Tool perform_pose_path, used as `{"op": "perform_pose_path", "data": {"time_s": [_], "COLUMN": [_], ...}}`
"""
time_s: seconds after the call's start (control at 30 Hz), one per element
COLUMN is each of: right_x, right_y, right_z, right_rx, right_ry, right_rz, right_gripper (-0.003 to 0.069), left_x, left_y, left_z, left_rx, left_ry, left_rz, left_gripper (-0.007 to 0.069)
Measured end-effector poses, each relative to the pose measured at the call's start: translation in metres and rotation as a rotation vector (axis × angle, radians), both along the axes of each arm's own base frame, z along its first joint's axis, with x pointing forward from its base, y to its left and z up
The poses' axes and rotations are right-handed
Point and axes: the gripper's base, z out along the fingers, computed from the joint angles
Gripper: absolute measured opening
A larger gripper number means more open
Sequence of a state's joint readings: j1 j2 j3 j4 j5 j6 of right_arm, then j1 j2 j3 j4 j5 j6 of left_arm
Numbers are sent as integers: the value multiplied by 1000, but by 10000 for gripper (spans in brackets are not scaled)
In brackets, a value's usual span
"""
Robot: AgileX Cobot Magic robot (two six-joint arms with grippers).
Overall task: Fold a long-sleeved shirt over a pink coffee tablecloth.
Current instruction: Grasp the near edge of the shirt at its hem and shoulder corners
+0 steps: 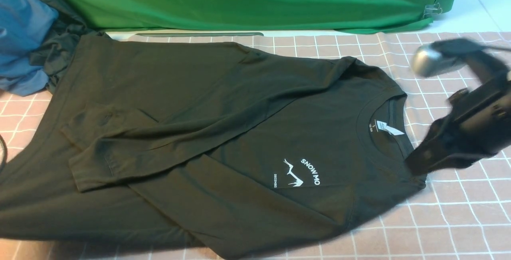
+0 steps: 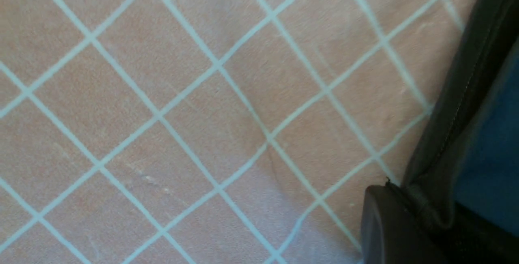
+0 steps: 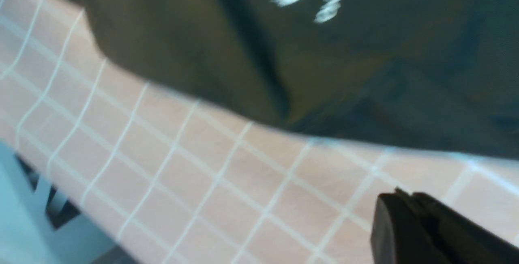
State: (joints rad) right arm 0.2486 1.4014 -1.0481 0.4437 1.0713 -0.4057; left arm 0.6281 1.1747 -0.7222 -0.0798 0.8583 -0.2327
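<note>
**Long-sleeved shirt: part-folded, hazards and count**

Location: lies flat, print side up, on the pink tablecloth. The collar is toward the robot's right and the hem runs out of view on the left.

Hazards:
- The crossed sleeves look loose, so a quick lift of the body could let them slide open.
- A low pinch could gather the tablecloth along with the shirt.
- The hem lies near the blue cloth and dark grey-green cloth, so either could be dragged with it.

Count:
- Shirt: one, with two sleeves, both folded across the body.
- Neck tag: one.
- Tablecloth: one.
- Green cloth: one.
- Right gripper: one, blurred at the shirt's shoulder edge; its jaws are nearly closed; whether they are moving apart or together cannot be told.
- Left gripper: one, a dark stitched hem against its one visible finger; a clamp cannot be confirmed.
</note>
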Motion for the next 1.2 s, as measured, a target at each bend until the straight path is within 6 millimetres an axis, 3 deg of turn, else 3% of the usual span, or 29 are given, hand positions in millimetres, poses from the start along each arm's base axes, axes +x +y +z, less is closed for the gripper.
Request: {"op": "perform_pose_path", "data": {"time_s": [0.1, 0.27, 0.3, 0.33, 0.43, 0.63, 0.83, 0.97, 1.1, 1.13, 1.17, 1.2], "right_x": [-2, 2, 2, 5, 9, 19, 27, 29, 30, 32, 32, 32], "right_y": [25, 51, 52, 58, 67, 77, 80, 81, 80, 81, 81, 81], "right_z": [-16, -53, -55, -67, -83, -109, -119, -123, -124, -125, -125, -126], "right_rx": [-64, -198, -201, -221, -236, -245, -224, -231, -244, -243, -240, -238], "right_ry": [39, 145, 151, 179, 203, 209, 176, 173, 149, 136, 130, 128], "right_rz": [52, 47, 38, 15, -17, -82, -133, -133, -101, -85, -76, -71], "right_gripper": [220, 505, 528, 609, 670, 690, 689, 641, 395, 235, 139, 108], "left_x": [-6, -8, -8, -7, -7, -6, -3, -3, -2, -2, -2, -2], "left_y": [-5, -9, -9, -10, -10, -11, -12, -13, -13, -13, -13, -13], "left_z": [11, 18, 18, 18, 19, 19, 20, 20, 20, 20, 20, 20], "left_rx": [28, 23, 21, 13, 11, 10, -4, -10, -11, -11, -11, -11], "left_ry": [-48, -95, -97, -104, -113, -123, -152, -160, -161, -161, -161, -161], "left_rz": [-1, 6, 7, 10, 8, 0, -12, -10, -11, -12, -12, -12], "left_gripper": [47, 47, 47, 47, 47, 47, 47, 47, 47, 47, 47, 47]}}
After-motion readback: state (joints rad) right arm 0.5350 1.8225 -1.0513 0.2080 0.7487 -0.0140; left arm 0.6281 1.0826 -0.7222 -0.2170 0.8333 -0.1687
